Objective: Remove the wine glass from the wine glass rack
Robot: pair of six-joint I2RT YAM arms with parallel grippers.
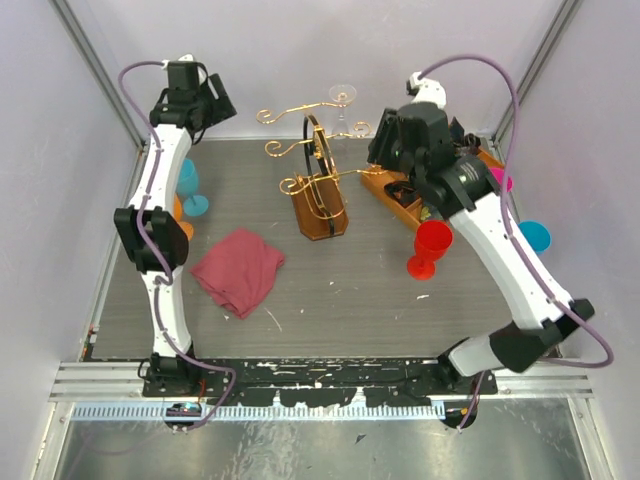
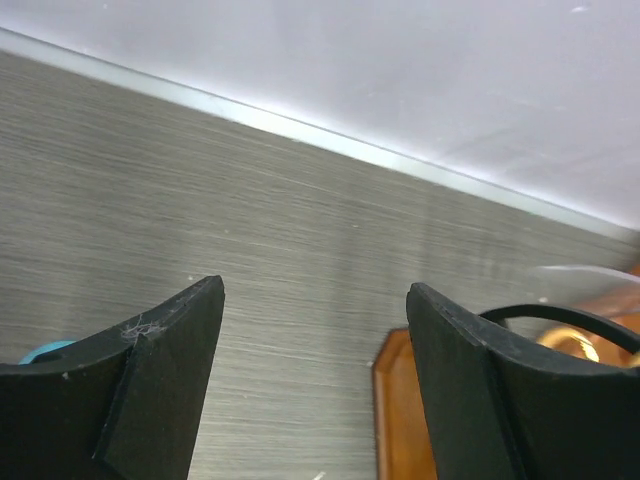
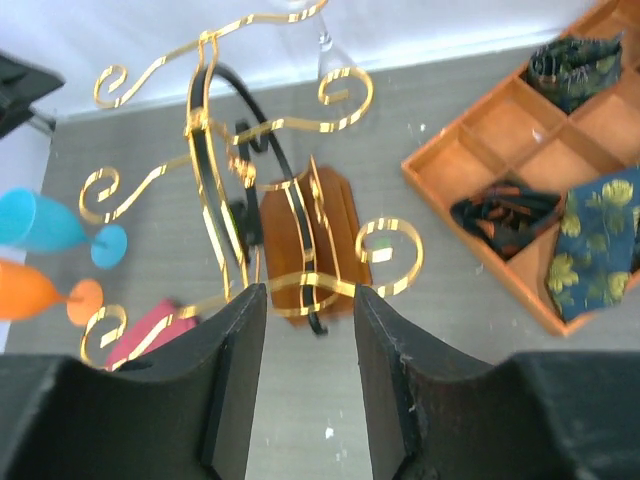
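Note:
The wine glass rack (image 1: 318,190) stands mid-table, with curly gold wire arms, a dark hoop and a brown wooden base. A clear wine glass (image 1: 342,100) hangs upside down from a far arm; only its stem (image 3: 325,45) shows at the top of the right wrist view. My right gripper (image 1: 378,148) is open and empty, to the right of the rack; in its wrist view (image 3: 310,300) one gold arm (image 3: 310,290) crosses just past the fingertips. My left gripper (image 1: 228,108) is open and empty at the far left; its wrist view (image 2: 315,290) shows the rack's base (image 2: 395,420).
A compartmented wooden tray (image 1: 400,190) with folded cloths lies right of the rack. A red goblet (image 1: 430,248), a blue cup (image 1: 535,236) and a pink cup (image 1: 497,178) stand on the right. A teal goblet (image 1: 190,190), an orange cup (image 1: 183,215) and a maroon cloth (image 1: 238,270) are on the left.

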